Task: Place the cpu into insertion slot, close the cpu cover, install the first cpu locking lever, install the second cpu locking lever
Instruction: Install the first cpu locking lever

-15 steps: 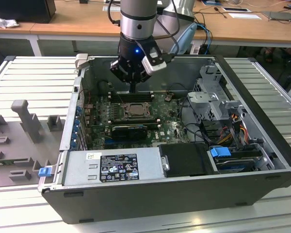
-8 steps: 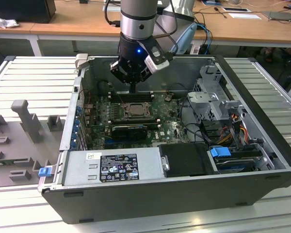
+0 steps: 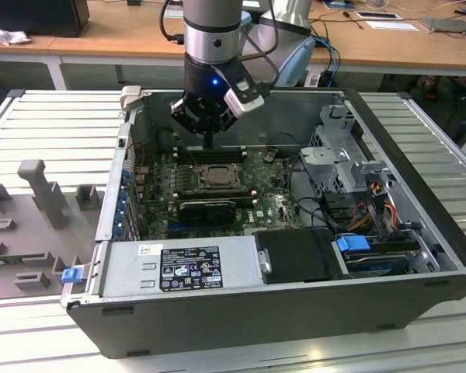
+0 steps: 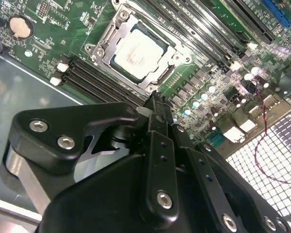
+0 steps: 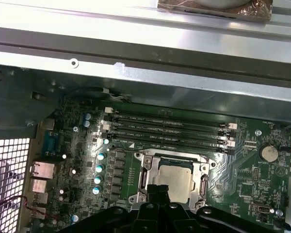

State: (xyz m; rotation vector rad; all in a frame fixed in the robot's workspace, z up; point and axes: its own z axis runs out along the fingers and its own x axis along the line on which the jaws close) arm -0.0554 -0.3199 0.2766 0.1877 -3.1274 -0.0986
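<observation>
Jaws together on nothing, the gripper (image 4: pixel 154 98) hangs above the motherboard (image 3: pixel 273 203). In the exterior view the cpu (image 4: pixel 138 51) sits just at six o'clock of it, seemingly seated with the cpu cover (image 4: pixel 101 52) down (lever positions unclear), so probably only the levers remain.

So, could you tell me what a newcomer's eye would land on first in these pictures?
The black gripper hanging into the open computer case, in the middle of the exterior view, draws the eye first. Close to its tips, in both wrist views, the pale cpu lies on the green motherboard, framed by the silvery cpu cover.
</observation>
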